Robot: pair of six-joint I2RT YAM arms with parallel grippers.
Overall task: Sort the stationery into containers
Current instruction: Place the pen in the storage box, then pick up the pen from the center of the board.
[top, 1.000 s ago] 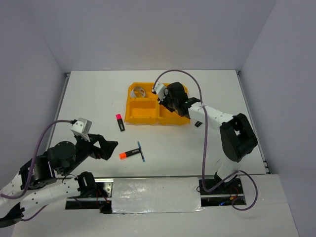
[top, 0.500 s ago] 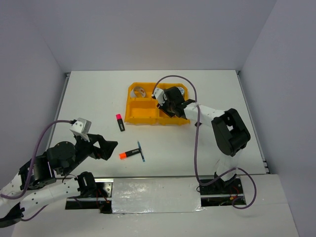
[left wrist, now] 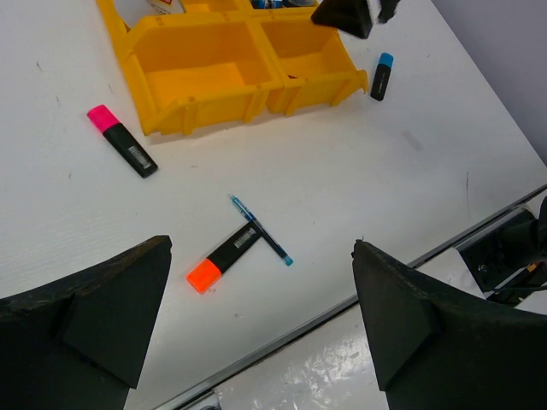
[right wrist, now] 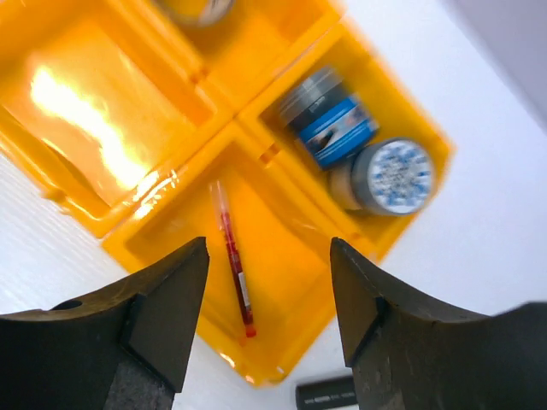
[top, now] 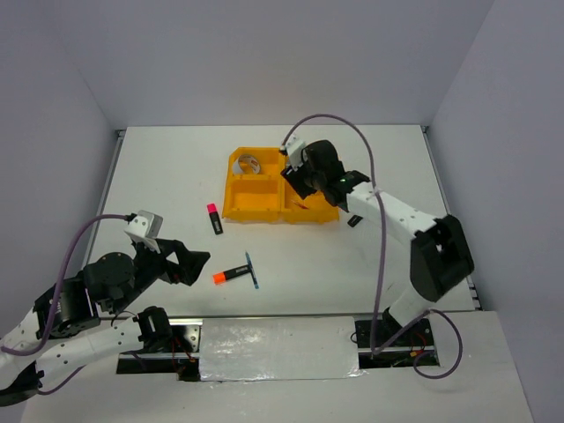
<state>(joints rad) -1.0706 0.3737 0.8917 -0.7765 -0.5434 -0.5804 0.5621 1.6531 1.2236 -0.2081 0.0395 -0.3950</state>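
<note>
Right pincer (right wrist: 267,248) hangs over the orange tray (right wrist: 77,205), jaws apart, nothing btwn them. Directly below, in the gap btwn its fingers, the red pen (right wrist: 232,260) lies loose on the floor of the near-right compt, touching neither finger. Next compt back holds two small jars (right wrist: 329,128). Far-left compt has the silvery ring (top: 249,163); near-left compt looks bare. Roughly half done, I'd say. Left to sort, all on the table (top: 159,176):
- blue-capped marker (top: 353,220), just beside tray's right wall
- pink-capped marker (top: 214,218), near its left side
- orange-capped marker (top: 229,274) w/ blue pen (top: 253,270) at its black end, well apart from tray

Those last two lie in front of the left pincer (left wrist: 261,252), spread wide & holding nothing.
</note>
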